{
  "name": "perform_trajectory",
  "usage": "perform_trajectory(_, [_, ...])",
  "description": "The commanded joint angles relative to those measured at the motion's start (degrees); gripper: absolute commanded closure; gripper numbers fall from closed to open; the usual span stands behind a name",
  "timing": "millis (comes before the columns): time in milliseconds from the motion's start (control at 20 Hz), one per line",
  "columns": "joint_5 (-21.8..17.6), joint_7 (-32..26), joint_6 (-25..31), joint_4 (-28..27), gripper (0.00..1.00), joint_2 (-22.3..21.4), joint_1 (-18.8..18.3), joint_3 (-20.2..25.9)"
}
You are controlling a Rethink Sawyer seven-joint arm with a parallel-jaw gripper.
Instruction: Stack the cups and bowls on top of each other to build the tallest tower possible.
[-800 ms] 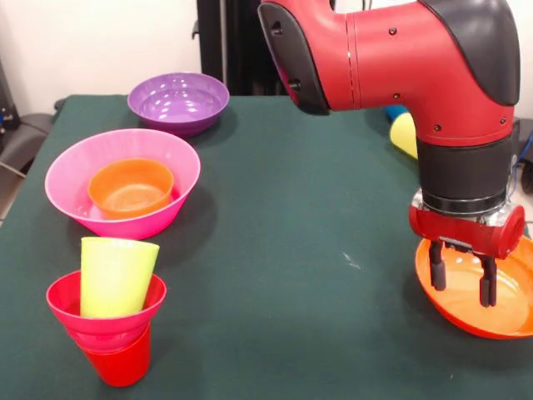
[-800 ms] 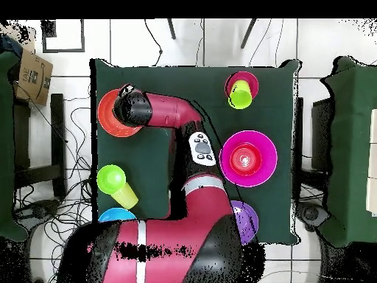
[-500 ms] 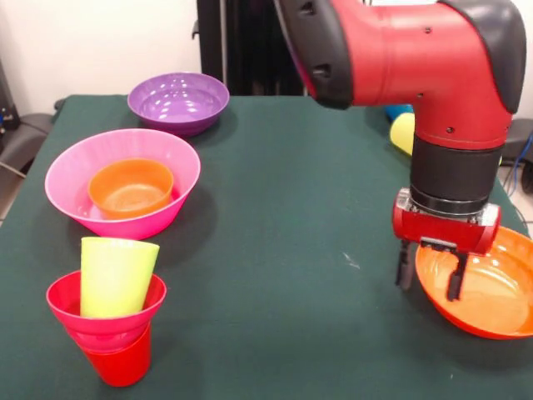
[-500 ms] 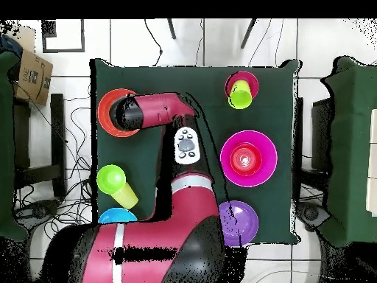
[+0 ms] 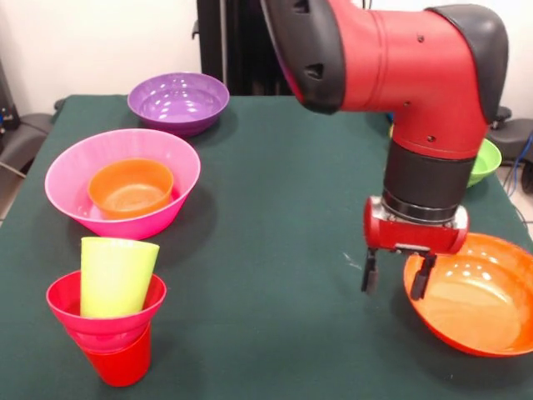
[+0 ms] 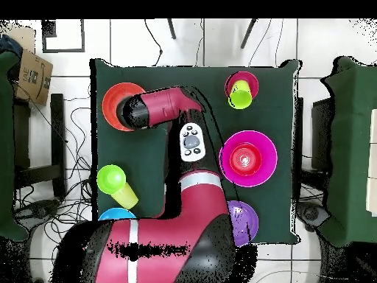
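The gripper (image 5: 393,280), fingers spread and empty, has been shifted off the large orange bowl (image 5: 475,304) to straddle its rim, apparently. Two large, five smaller bowls and three cups are counted; the tower (image 5: 110,312) is seen at the table's opposite edge.

In the front view you lose the large orange bowl (image 5: 470,304) past the right edge, and the arm covers most of the green bowl (image 5: 485,160) at right centre. The pale yellow cup (image 5: 115,277) hides its base inside the magenta bowl (image 5: 104,321), which masks the red cup's (image 5: 121,358) rim. From overhead the arm covers the claw completely, part of the purple bowl (image 6: 247,219), and what is probably a blue bowl (image 6: 114,214) at lower left.
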Motion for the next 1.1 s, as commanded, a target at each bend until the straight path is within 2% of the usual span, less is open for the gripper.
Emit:
perform_trajectory(50, [-1.2,-16.1,8.4,7.7,0.0,-4.3,-4.1,6.9])
perform_trajectory(350, [0.3,-22.4,13.2,6.2,0.0,-1.0,-7.5,13.1])
perform_trajectory(700, [3.4,-23.9,17.4,7.6,0.0,1.0,-10.9,19.8])
perform_trajectory(1100, [4.0,-21.1,17.0,9.7,0.0,1.2,-11.2,23.3])
